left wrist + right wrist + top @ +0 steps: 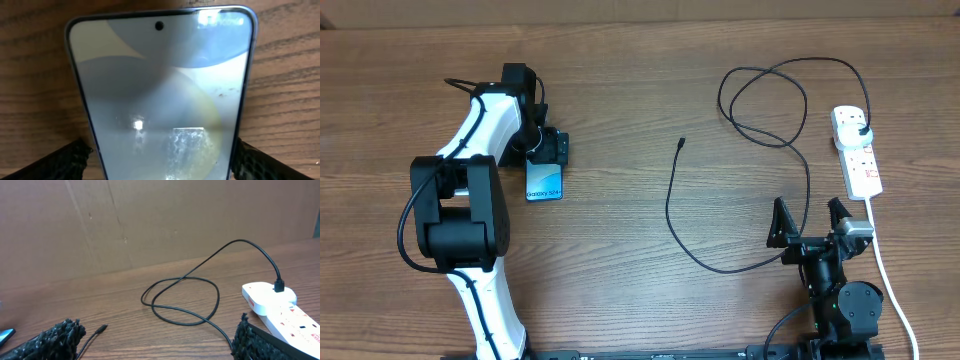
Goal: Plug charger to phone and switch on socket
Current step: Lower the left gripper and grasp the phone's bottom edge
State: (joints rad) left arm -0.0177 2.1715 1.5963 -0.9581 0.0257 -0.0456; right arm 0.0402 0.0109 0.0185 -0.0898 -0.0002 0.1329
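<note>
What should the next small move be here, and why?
Probably the left gripper should settle around the phone and close on it: its fingers are open, and the phone sits between them, while the charger tip lies loose on the table, well apart from the phone.

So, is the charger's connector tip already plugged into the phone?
No, the connector tip lies loose on the table, well apart from the phone.

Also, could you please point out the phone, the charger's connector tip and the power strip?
phone point(545, 183): overhead view, middle of its blue screen.
charger's connector tip point(681, 143): overhead view, the cable's free end.
power strip point(861, 165): overhead view, middle of its white body.
</note>
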